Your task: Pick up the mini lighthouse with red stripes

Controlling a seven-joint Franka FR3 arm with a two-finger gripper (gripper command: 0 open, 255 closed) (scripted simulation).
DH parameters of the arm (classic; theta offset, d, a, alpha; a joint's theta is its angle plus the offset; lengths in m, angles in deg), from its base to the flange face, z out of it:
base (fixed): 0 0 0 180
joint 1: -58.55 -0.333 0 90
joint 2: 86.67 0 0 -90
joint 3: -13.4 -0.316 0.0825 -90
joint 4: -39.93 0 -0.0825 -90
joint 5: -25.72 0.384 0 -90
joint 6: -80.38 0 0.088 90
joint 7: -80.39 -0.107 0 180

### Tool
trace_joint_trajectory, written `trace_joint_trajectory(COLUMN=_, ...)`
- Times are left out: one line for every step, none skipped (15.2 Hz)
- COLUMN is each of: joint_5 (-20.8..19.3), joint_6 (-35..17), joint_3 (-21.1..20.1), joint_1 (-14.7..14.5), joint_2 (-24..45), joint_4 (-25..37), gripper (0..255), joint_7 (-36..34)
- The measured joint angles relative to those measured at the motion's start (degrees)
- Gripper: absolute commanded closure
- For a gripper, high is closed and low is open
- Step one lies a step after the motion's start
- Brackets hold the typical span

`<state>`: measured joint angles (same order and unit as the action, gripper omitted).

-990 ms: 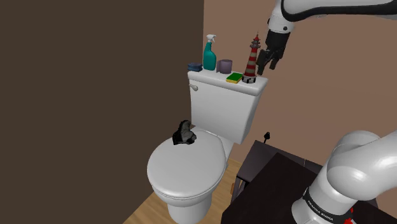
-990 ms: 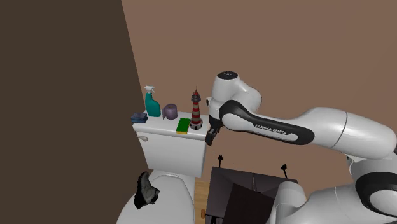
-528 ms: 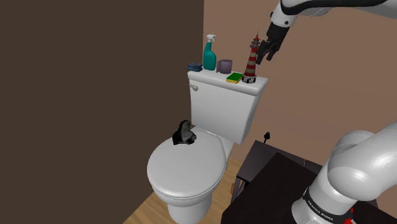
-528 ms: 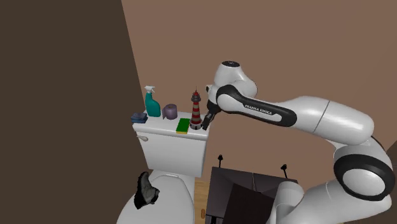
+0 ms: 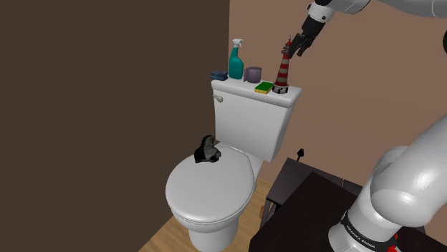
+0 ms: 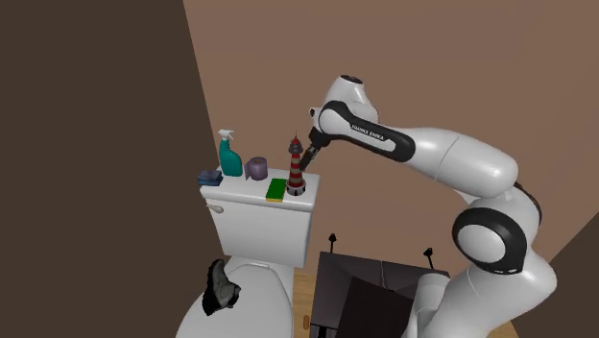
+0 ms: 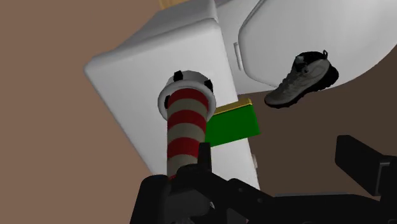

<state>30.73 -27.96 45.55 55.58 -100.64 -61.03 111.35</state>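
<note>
Arm reaches high, wrist tilted down | pincer (image 5: 294, 49) fingers apart, holding nothing, at the lighthouse (image 5: 282, 73) tip | lighthouse: tapered, red-and-white bands, upright on smooth white toilet tank (image 5: 247, 122) end, beside green sponge (image 5: 263, 87)

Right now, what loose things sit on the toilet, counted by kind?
lighthouse: 1
spray bottle: 1
cup: 1
sponge: 1
small blue item: 1
shoe: 1
Total: 6
</note>
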Motion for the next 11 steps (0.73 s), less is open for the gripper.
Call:
trace_joint_trajectory(joint_5=2.28, joint_6=0.05, joint_3=1.64, joint_1=-0.22, joint_2=2.15, joint_4=2.33, gripper=0, joint_7=2.10)
trace_joint_trajectory(joint_5=4.60, joint_6=0.02, joint_3=2.97, joint_1=-0.40, joint_2=4.15, joint_4=4.35, gripper=0, joint_7=3.93)
trace_joint_trajectory(joint_5=7.51, joint_6=0.65, joint_3=4.71, joint_1=-0.38, joint_2=6.90, joint_4=7.39, gripper=0, joint_7=6.18)
trace_joint_trajectory(joint_5=10.63, joint_6=1.18, joint_3=6.34, joint_1=-0.05, joint_2=9.53, joint_4=10.06, gripper=0, joint_7=8.58)
trace_joint_trajectory(joint_5=13.83, joint_6=2.38, joint_3=7.84, joint_1=0.60, joint_2=12.13, joint_4=13.16, gripper=0, joint_7=10.88)
trace_joint_trajectory(joint_5=17.36, joint_6=3.33, joint_3=9.10, joint_1=1.52, joint_2=15.10, joint_4=16.17, gripper=0, joint_7=13.08)
trace_joint_trajectory(joint_5=21.11, joint_6=4.81, joint_3=10.06, joint_1=2.78, joint_2=18.43, joint_4=19.91, gripper=0, joint_7=14.89)
trace_joint_trajectory(joint_5=23.30, joint_6=5.64, joint_3=10.41, joint_1=3.72, joint_2=20.11, joint_4=21.79, gripper=0, joint_7=16.01)
trace_joint_trajectory(joint_5=24.06, joint_6=5.55, joint_3=10.45, joint_1=4.00, joint_2=20.49, joint_4=21.95, gripper=0, joint_7=16.54)
trace_joint_trajectory(joint_5=24.36, joint_6=5.07, joint_3=10.43, joint_1=4.04, joint_2=20.53, joint_4=21.50, gripper=0, joint_7=16.93)
trace_joint_trajectory(joint_5=24.22, joint_6=4.29, joint_3=10.37, joint_1=3.84, joint_2=20.12, joint_4=20.43, gripper=0, joint_7=17.18)
